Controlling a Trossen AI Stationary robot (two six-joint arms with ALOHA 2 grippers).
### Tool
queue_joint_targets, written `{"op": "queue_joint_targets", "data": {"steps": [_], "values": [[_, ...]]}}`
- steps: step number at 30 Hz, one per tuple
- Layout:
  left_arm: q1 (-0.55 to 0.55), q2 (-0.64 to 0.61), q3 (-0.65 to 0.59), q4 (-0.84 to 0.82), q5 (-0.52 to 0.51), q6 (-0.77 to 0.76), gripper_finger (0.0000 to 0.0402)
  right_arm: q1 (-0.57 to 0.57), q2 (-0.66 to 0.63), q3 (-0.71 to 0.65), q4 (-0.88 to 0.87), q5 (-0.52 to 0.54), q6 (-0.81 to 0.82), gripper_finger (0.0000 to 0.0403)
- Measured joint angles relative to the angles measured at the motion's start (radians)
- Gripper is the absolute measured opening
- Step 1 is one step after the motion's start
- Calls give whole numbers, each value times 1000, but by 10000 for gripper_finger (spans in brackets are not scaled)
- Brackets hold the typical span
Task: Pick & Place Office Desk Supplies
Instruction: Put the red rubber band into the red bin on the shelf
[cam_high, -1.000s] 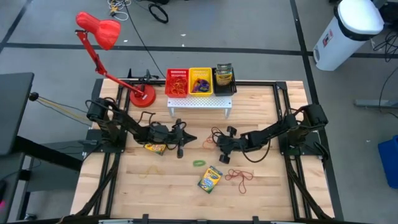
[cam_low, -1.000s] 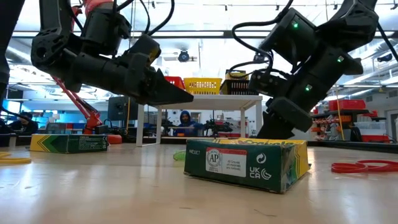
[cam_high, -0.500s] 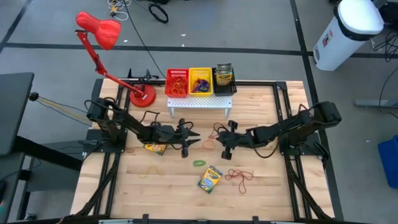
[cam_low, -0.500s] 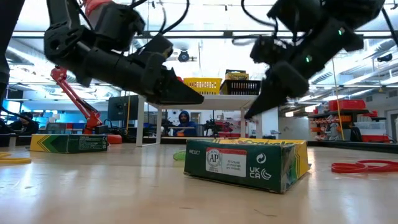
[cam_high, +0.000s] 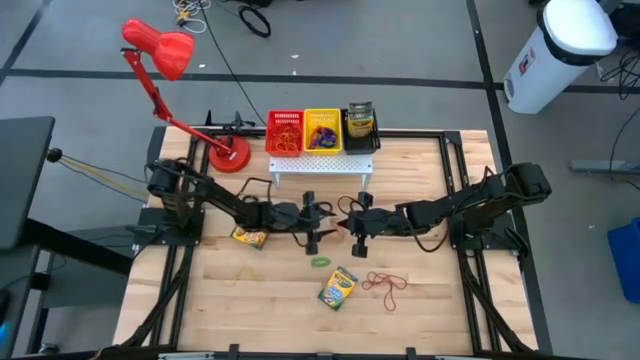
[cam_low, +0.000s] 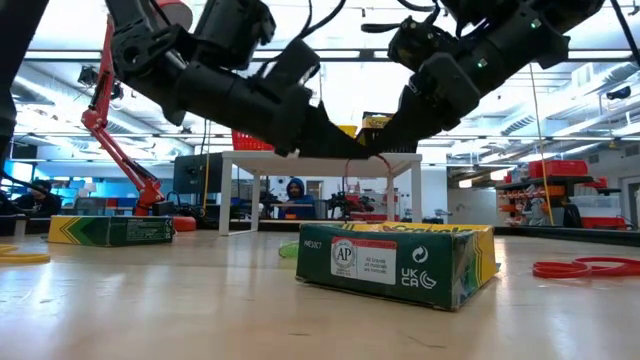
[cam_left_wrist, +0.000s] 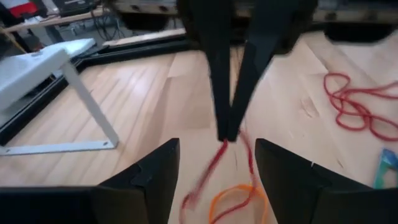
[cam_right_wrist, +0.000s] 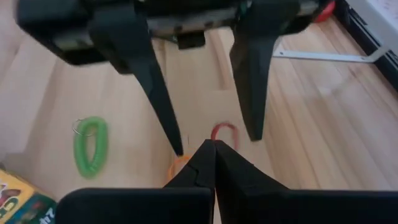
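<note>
A thin red rubber band (cam_left_wrist: 214, 163) hangs from the closed tips of the right gripper (cam_high: 352, 222), just in front of the white perforated rack (cam_high: 322, 166) and above the table (cam_high: 440, 300). An orange band (cam_left_wrist: 233, 200) lies under it on the wood. The right gripper's fingers are pressed together on the band, while the left gripper (cam_high: 318, 218) faces it tip to tip, also just in front of the rack, with its fingers spread wide and holding nothing.

The main risk, as I judge it, is the handover itself. The band is thin and limp, pinched only at a small spot, so it can slip out if the right gripper shifts or if the left closes beside it instead of on it. The two grippers are very close, so a small misjudged approach can knock fingers together and flick the band away. A dropped band would land near the orange one and tangle with it.

Farther from the rack, a green band (cam_high: 319, 262) lies on the table, then a crayon box (cam_high: 338, 287) and a tangle of red bands (cam_high: 385, 284). Another crayon box (cam_high: 250, 238) sits under the left arm, in front of the rack's left end. A low sweep by either arm could drag these out of place.
</note>
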Motion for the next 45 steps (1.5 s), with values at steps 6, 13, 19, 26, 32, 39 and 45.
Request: {"op": "queue_joint_targets", "data": {"steps": [6, 13, 19, 26, 32, 39, 45], "values": [[-7, 39, 22, -7, -7, 55, 180, 25, 0, 0, 16, 18, -19, 2], [-20, -35, 21, -162, -66, 84, 20, 26, 0, 1, 39, 40, -24, 4], [-29, -171, 21, -327, -174, 91, 6, 26, 0, 1, 46, 129, -19, 63], [-24, -413, 21, -480, -221, 83, 6, 26, -10, 2, 36, 168, 16, 180], [35, -636, 75, -628, -286, 83, 6, 26, 1, 1, 72, -7, 3, 182], [250, -716, 240, -829, -299, 180, 6, 25, 1, 1, 85, -68, -2, 29], [494, -697, 293, -841, -120, 202, 6, 25, 1, -14, 106, -100, -14, 34]]}}
